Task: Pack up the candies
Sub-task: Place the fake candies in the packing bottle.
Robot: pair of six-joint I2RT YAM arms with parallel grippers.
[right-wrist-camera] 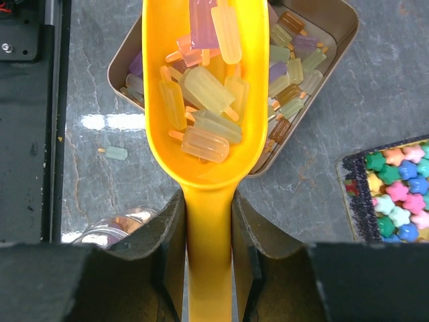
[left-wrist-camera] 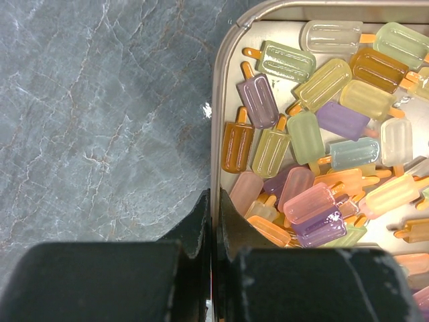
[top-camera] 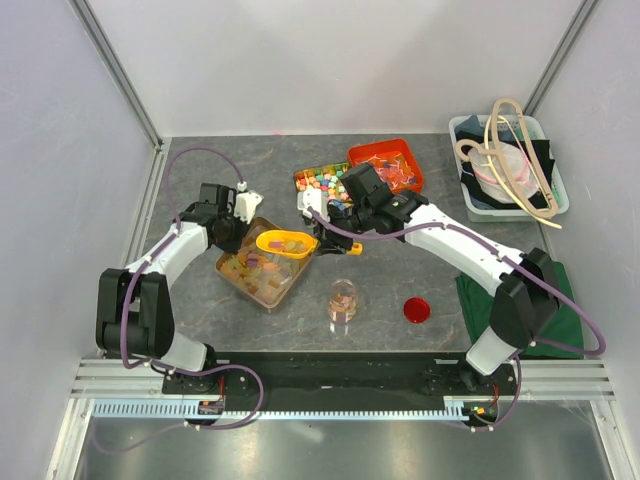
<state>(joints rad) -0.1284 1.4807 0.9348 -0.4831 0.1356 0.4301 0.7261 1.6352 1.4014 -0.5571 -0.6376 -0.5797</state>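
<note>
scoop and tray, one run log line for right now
left pincer: shut on tray rim | right pincer: shut on scoop handle | scoop: loaded with candies, over tray | jar: upright near tray

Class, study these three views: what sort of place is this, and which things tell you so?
Most likely a lab robot test cell: white wall panels in metal framing enclose a grey table, a left arm and right arm are bolted to a rail at its near edge, and candies sit in a tin.

Star candies [top-camera: 322, 183], red tray [top-camera: 378, 146], green cloth [top-camera: 478, 300], tube-filled bin [top-camera: 490, 210].
</note>
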